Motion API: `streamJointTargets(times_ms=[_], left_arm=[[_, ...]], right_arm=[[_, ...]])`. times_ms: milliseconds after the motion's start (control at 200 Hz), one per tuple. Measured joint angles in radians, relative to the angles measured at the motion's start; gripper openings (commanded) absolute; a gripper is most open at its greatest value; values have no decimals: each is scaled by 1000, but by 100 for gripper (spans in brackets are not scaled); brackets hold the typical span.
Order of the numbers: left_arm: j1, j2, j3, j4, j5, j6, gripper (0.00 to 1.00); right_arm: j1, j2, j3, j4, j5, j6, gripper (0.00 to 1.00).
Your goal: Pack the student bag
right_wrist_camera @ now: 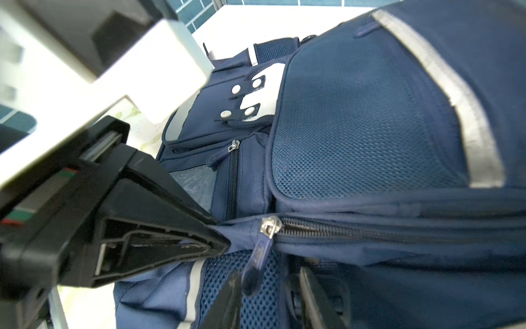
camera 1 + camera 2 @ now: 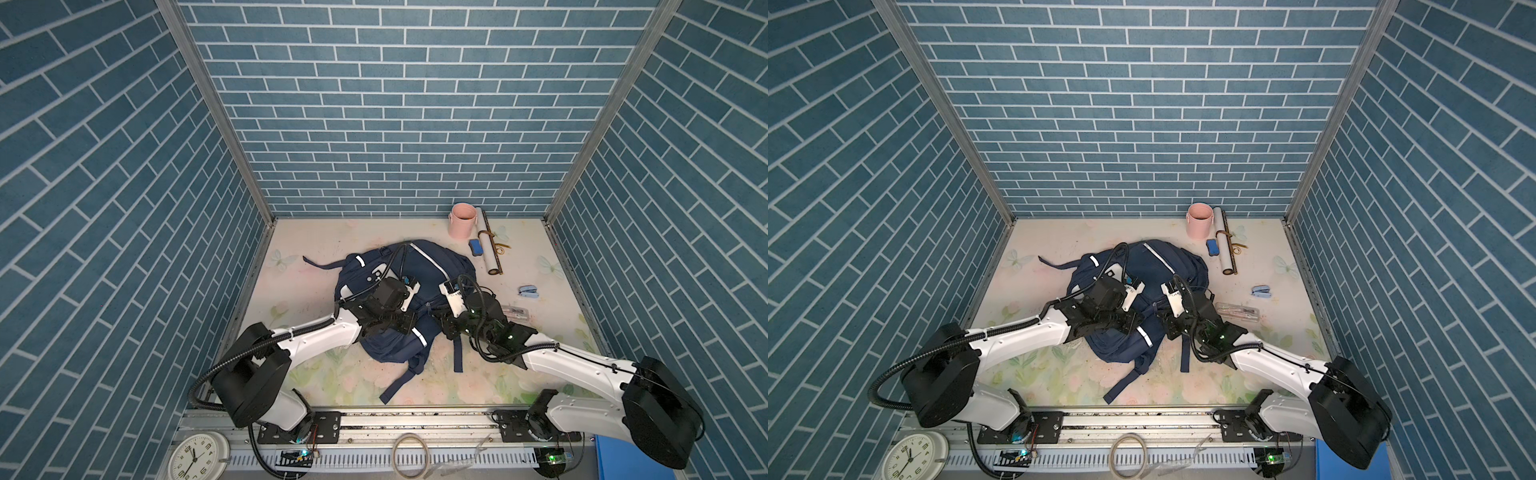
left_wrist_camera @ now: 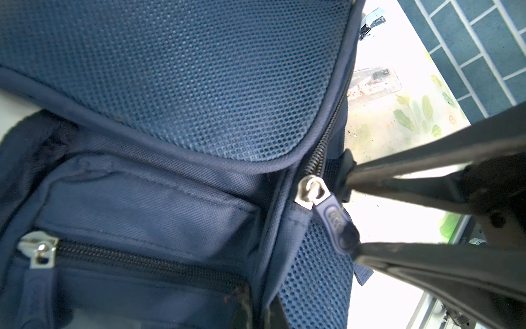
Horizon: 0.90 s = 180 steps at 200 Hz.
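Note:
The student bag (image 2: 428, 266) (image 2: 1163, 266) lies in the middle of the mat, navy with grey reflective strips. My left gripper (image 2: 413, 324) (image 3: 259, 307) is shut on a fold of the bag's fabric just beyond the end of the main zipper; in the right wrist view its black fingertips (image 1: 219, 243) pinch that fold. The silver zipper slider (image 3: 311, 190) (image 1: 270, 225) sits at the closed end, its blue pull tab (image 3: 334, 219) (image 1: 256, 262) hanging. My right gripper (image 2: 441, 320) (image 1: 269, 275) is open, its fingers on either side of the tab, one finger touching it.
At the back right stand a pink cup (image 2: 462, 220), a rolled paper tube (image 2: 487, 245) and a blue eraser (image 2: 476, 247). A light-blue stapler (image 2: 528, 291) and a clear pencil case (image 2: 515, 312) lie right of the bag. Long straps (image 2: 399, 382) trail toward the front edge.

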Motion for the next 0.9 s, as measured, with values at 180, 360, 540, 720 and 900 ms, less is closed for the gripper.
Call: streamJointTargets(times_ms=[180, 360, 540, 720, 900], left_arm=[[-2, 0, 0, 0, 0, 0, 0], [-2, 0, 0, -1, -5, 0, 0], [-2, 0, 0, -4, -13, 0, 0], [-2, 0, 0, -5, -16, 5, 0], [-2, 0, 0, -8, -23, 20, 0]], right_arm=[[0, 37, 39, -4, -27, 0, 30], [0, 90, 75, -32, -29, 0, 24], [0, 113, 103, -73, -17, 7, 10], [0, 108, 103, -90, -10, 15, 4], [-4, 83, 103, -133, 35, 8, 1]])
